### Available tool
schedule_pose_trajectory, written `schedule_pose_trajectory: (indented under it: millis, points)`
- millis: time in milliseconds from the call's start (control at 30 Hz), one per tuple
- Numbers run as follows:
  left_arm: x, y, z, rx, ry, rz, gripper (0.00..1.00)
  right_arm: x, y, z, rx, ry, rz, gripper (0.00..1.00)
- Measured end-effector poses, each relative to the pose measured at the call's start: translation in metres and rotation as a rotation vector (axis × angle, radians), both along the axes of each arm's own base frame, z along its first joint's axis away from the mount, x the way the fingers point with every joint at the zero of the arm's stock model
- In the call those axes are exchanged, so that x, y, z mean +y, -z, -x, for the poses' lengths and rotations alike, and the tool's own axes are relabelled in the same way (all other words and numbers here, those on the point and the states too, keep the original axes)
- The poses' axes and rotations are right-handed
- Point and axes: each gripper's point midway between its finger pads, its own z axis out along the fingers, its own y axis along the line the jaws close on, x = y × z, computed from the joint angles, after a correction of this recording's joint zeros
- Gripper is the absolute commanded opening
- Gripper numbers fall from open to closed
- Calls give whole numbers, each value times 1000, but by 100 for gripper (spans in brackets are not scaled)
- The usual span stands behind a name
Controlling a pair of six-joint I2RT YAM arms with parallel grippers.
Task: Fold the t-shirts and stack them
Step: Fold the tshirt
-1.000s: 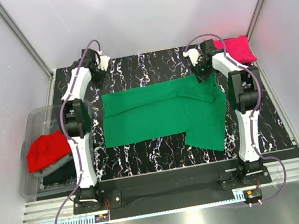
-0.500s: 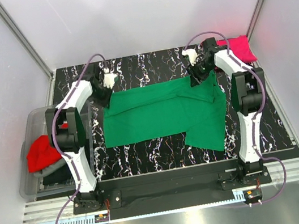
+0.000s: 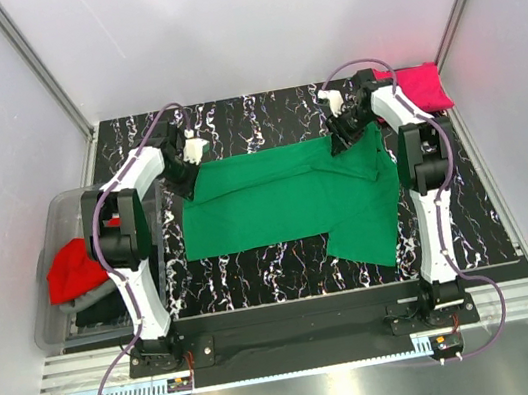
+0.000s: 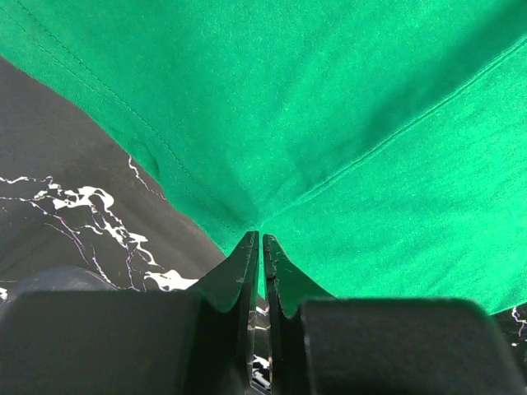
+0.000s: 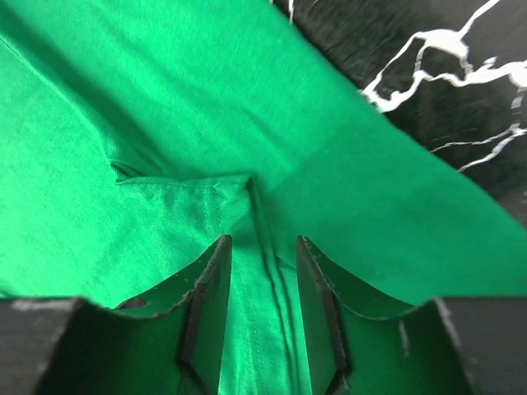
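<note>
L claw (image 4: 259, 240) has come in & pinches the green shirt (image 3: 284, 194) by its left end. R claw (image 5: 263, 247) is open, so no fold yet.

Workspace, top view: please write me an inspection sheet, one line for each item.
Surface: black marbled table.
Job's things: green t-shirt spread mid-table; pink t-shirt at far right corner; red t-shirt over darker cloth in the clear bin.
Clutter: only the clear bin, at left.
End effectors: left end effector shut on the green cloth's edge; right end effector open, astride a fold.
Cables: purple cables, looped on both sides.
Surroundings: white walls, nothing else seen.
</note>
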Motion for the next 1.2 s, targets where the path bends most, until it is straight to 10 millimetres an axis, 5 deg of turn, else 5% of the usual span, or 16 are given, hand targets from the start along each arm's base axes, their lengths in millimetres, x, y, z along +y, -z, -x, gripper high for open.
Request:
schedule_pose_trajectory:
  millis: [233, 467, 733, 967, 1200]
  points:
    - [3, 0, -2, -9, -4, -14, 10, 3, 7, 11, 65, -14, -18, 34]
    - [5, 0, -4, -16, -7, -26, 11, 9, 5, 18, 91, -39, -36, 10]
    - [6, 0, -5, -22, -9, -36, 11, 12, 4, 26, 115, -47, -46, 6]
    - [7, -5, -8, -46, -7, -38, 11, 22, -12, 74, 167, -86, -41, 6]
    - [6, -15, -14, -91, 0, -34, 11, 58, -51, 135, 144, -189, -41, 25]
